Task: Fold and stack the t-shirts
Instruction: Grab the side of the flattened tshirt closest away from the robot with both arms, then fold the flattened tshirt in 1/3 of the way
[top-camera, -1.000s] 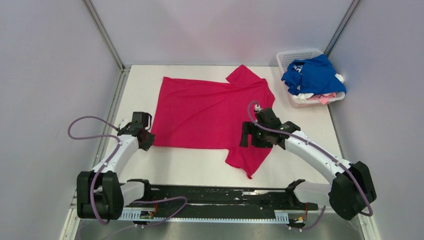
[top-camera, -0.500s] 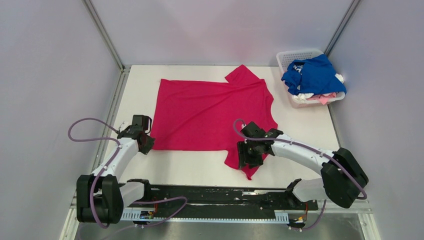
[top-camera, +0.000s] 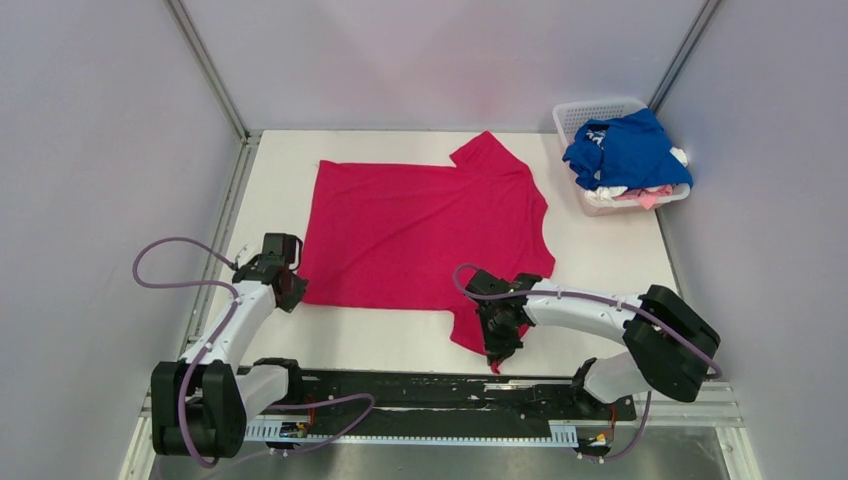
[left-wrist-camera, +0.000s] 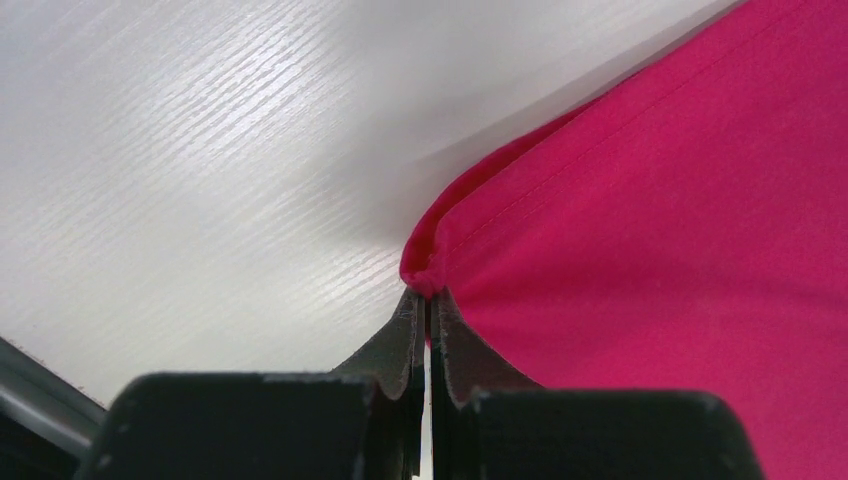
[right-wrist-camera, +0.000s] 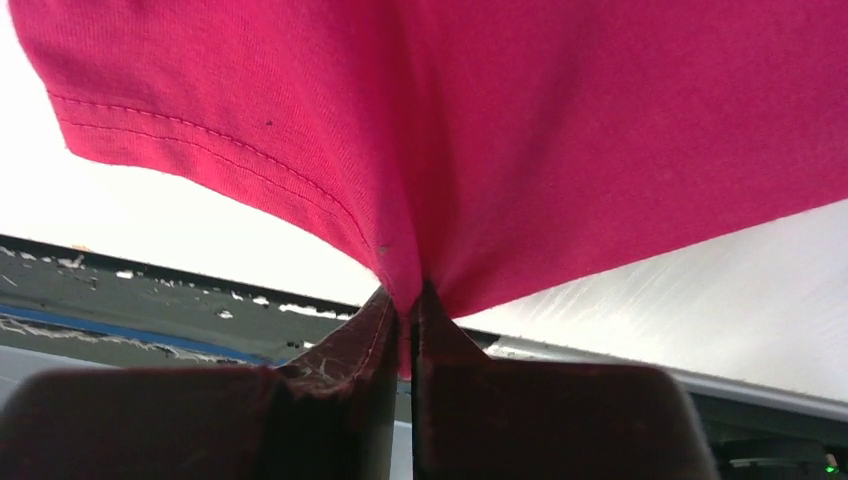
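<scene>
A magenta-red t-shirt (top-camera: 420, 228) lies spread flat on the white table, one sleeve toward the back, the other toward the near edge. My left gripper (top-camera: 293, 287) is shut on the shirt's near-left hem corner (left-wrist-camera: 425, 275). Its jaws pinch a small bunch of cloth. My right gripper (top-camera: 495, 350) is shut on the near sleeve (right-wrist-camera: 400, 200), whose tip is pulled toward the table's front edge. The jaws clamp a fold of the cloth between them. A royal blue t-shirt (top-camera: 625, 150) lies heaped on white and pale pink ones in the basket.
A white lattice basket (top-camera: 578, 118) stands at the back right corner of the table (top-camera: 600, 250). A black rail (top-camera: 420, 390) runs along the near edge between the arm bases. Grey walls close in the left, back and right sides.
My right gripper moved down and toward the near edge, onto the sleeve tip, and closed on it. The shirt shifted slightly toward the near edge. My left gripper kept its hold on the hem corner.
</scene>
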